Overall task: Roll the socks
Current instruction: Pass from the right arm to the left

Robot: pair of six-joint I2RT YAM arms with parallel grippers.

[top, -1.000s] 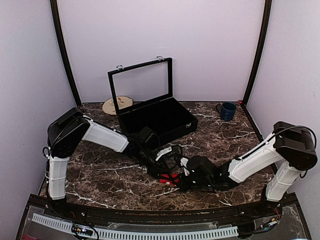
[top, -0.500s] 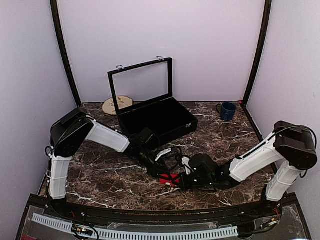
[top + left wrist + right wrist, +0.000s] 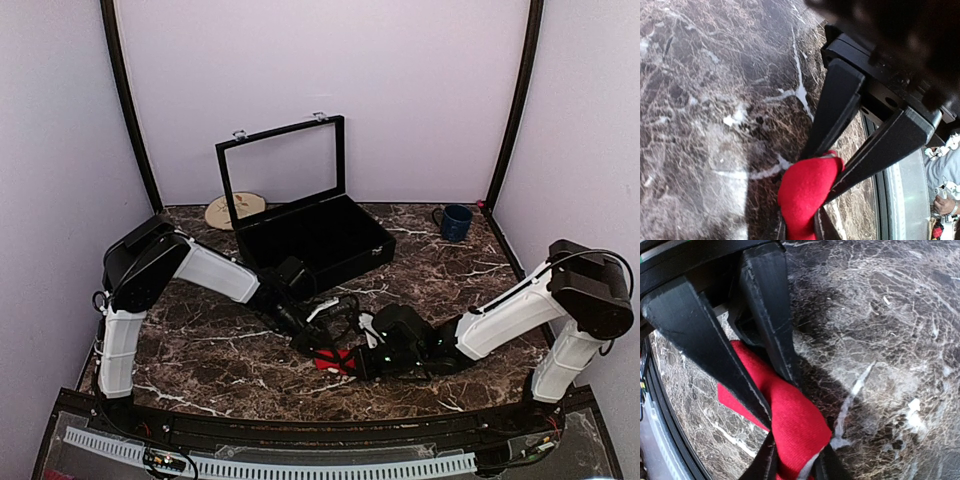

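Both arms reach low to one spot. The socks (image 3: pixel 336 361) are a bunched red wad on the surface (image 3: pixel 200 350), about midway along its near edge and a little in from it. Left gripper (image 3: pixel 825 172): closed on the wad, both fingers pressing into red fabric. Right gripper (image 3: pixel 781 400): clamped on the same wad from the opposite side. Open black case (image 3: pixel 320 240) sits toward the far edge, well apart. Blue mug (image 3: pixel 456 222) is at the far right corner.

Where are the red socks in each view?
Top external: red socks low centre, near the front edge.
Left wrist: bottom centre, pinched in the left gripper.
Right wrist: lower centre, pinched in the right gripper.
Shared landmark: white-veined dark marble table.
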